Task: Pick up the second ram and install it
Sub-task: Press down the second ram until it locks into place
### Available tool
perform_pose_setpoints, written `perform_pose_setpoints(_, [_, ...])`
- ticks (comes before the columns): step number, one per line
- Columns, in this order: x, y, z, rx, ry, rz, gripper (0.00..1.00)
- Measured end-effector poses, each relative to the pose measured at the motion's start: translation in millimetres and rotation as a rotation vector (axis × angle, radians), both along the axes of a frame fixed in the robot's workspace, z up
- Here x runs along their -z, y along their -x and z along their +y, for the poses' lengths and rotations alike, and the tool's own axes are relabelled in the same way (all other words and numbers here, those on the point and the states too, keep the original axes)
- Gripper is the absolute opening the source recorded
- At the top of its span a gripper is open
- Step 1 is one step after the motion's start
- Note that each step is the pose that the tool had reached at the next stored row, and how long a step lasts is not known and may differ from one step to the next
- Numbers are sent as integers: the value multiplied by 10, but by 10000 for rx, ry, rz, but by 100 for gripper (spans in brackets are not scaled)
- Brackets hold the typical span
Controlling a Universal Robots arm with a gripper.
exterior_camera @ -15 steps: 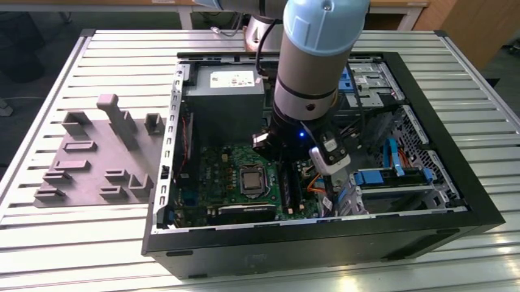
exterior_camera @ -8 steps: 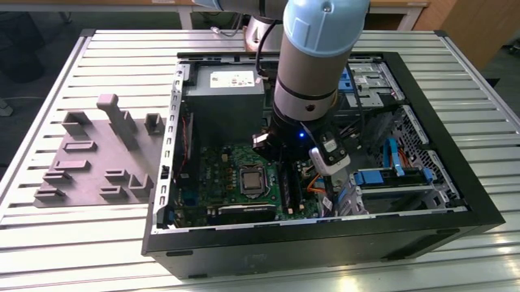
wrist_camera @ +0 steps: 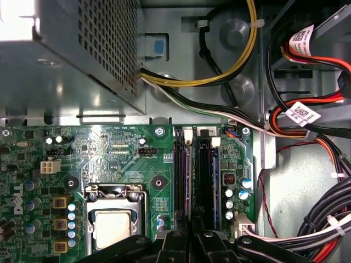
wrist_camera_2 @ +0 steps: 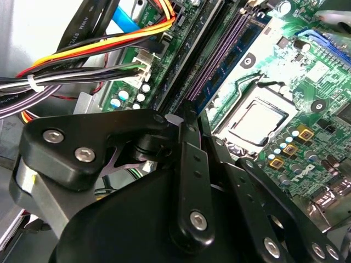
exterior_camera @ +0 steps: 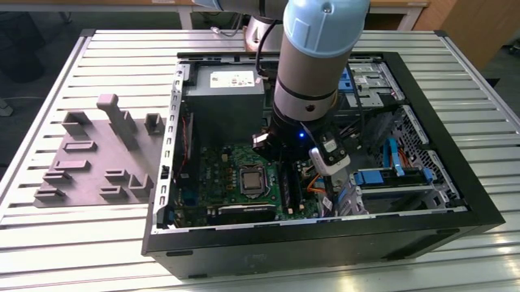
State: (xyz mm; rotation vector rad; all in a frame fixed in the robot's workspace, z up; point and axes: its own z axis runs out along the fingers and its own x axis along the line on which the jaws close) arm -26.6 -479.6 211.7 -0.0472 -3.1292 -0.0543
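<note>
End effector (wrist_camera_2: 189, 123) over motherboard (wrist_camera: 126, 156); slatted table (exterior_camera: 97, 243) beneath.

An open computer case (exterior_camera: 455, 201) lies on the worktop (exterior_camera: 114, 243), with a holder tray (exterior_camera: 89, 161) beside it toward the exterior view's left. Inside the case the motherboard (exterior_camera: 219, 176) lies on the floor, the processor socket (exterior_camera: 252, 180) near its middle. The power supply (exterior_camera: 226, 100) sits behind the motherboard. The memory slots (wrist_camera: 192, 175) run beside the socket, toward the exterior view's right. The arm (exterior_camera: 313, 67) reaches down into the case, and the gripper (wrist_camera: 192, 241) is above the slots.
</note>
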Motion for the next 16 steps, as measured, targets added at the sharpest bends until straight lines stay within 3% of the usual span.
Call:
perform_pose_setpoints(9, [1, 0, 0, 0, 1, 0, 14])
perform_pose_setpoints(16, [-13, 0, 0, -7, 76, 9, 14])
